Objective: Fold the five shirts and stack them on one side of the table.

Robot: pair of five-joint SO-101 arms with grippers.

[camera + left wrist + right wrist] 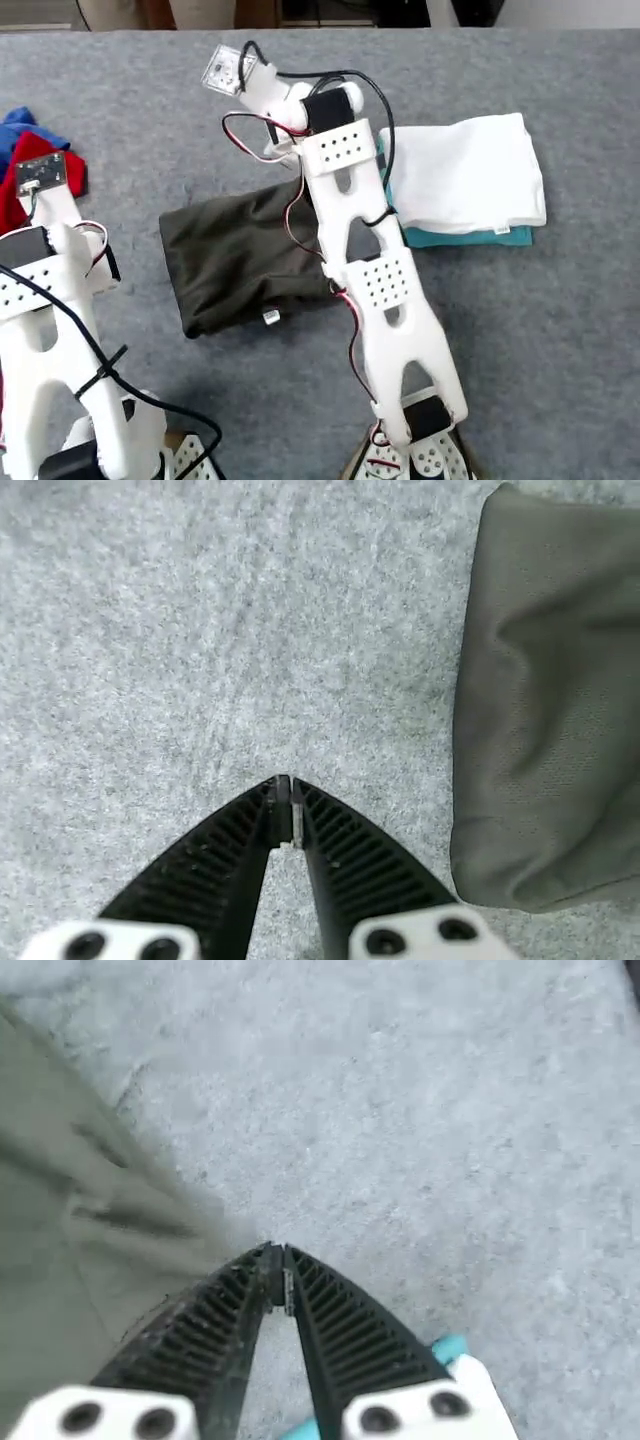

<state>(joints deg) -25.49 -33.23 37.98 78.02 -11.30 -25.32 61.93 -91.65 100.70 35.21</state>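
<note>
High view: folded dark olive cloth shirt (240,255) on grey felt tabletop (540,340), both arms' jaws pressed together, empty.

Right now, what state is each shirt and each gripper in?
Olive shirt: folded, flat on the table, not stacked.
Teal shirt: folded, bottom of a two-shirt pile.
White shirt: folded, lying on the teal one.
Red shirt: bunched, unfolded, at the table's edge.
Blue shirt: bunched, beside the red one.
Left gripper: shut, empty.
Right gripper: shut, empty.
</note>
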